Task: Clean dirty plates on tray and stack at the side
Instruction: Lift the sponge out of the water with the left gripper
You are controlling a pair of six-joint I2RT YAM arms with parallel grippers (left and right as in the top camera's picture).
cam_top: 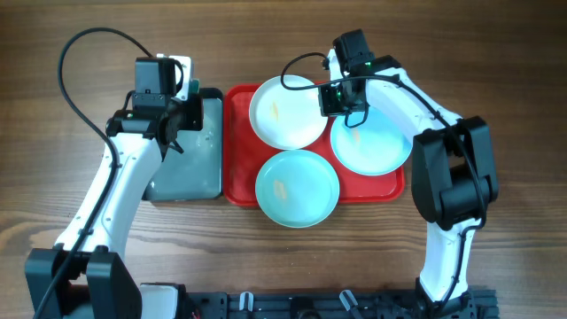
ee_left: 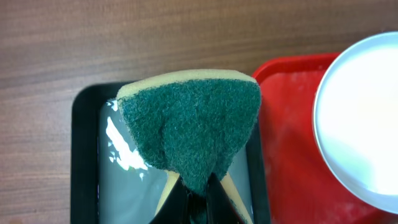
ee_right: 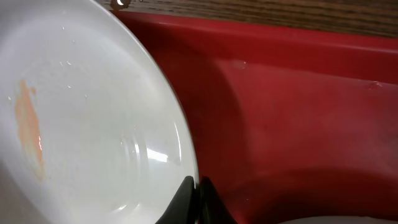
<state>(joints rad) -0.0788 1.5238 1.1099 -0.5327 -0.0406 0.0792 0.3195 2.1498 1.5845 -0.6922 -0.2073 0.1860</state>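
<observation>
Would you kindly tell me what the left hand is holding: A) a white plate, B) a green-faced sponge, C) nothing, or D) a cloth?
B: in the left wrist view the left hand pinches the sponge above the grey tray.

Smeared white plate [cam_top: 286, 112], front aqua plate [cam_top: 298, 187], right aqua plate [cam_top: 372, 142] overhanging, red tray [cam_top: 237, 168] beneath

My sponge [ee_left: 189, 121] is showing dark green fuzz over a tan foam edge. The tray [cam_top: 237, 182] is glowing red, the white plate [cam_top: 285, 112] is wearing an orange smear, and the front aqua plate [cam_top: 298, 188] and right aqua plate [cam_top: 376, 146] are carrying yellowish streaks.
</observation>
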